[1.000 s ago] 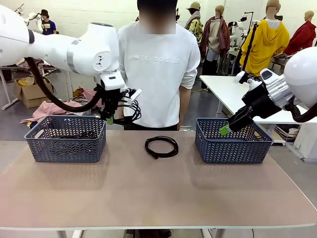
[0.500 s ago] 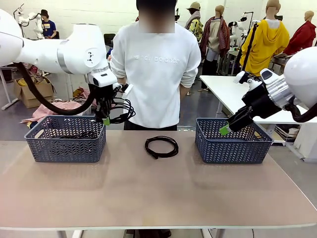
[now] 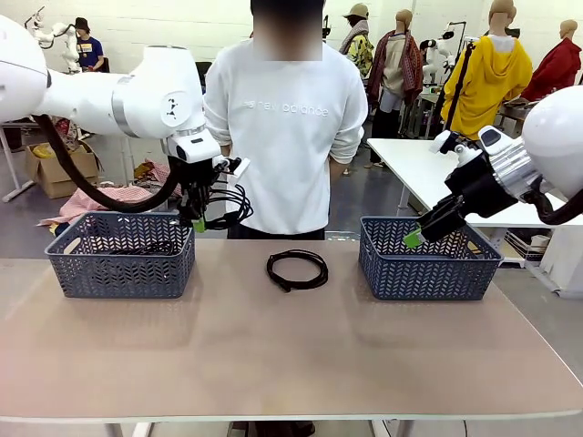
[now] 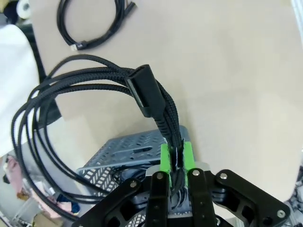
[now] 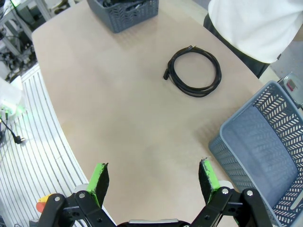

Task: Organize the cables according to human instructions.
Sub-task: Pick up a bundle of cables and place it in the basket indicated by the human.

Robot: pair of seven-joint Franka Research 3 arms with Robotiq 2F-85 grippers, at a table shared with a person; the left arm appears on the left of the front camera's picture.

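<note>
Front view, working from my left: the left basket [image 3: 123, 264] is sitting on the table [image 3: 273, 355] toward its far edge, and a dark cable [image 3: 150, 247] is lying inside it. Just above that basket's right-hand end my left gripper [image 3: 198, 221] is hanging in the air, pointing down. Its fingers are pinching tight on a coiled cable [image 3: 232, 202], and the loops are dangling out sideways toward the person [image 3: 287, 137] standing at the far side.

From my left wrist I am seeing the left gripper [image 4: 176, 158] from behind. Its green pads [image 4: 164, 158] are squeezing a bundle of strands of the coiled cable [image 4: 94, 80] just below a plug, with a corner of the left basket [image 4: 128, 151] underneath.

In the middle of the table a loose cable [image 3: 297, 269] is lying flat in a round loop, between the two baskets and apart from both. It is also showing from my left wrist [image 4: 94, 23] and my right wrist [image 5: 194, 71].

Further right, the right basket [image 3: 424, 273] is standing on the table. My right gripper [image 3: 414, 238] is hovering in the air at that basket. From the right wrist, the right gripper [image 5: 154, 175] is standing spread wide — its green pads [image 5: 99, 177] well apart, gripping nothing, bare table between them and the right basket [image 5: 265, 156] off to one side.
</note>
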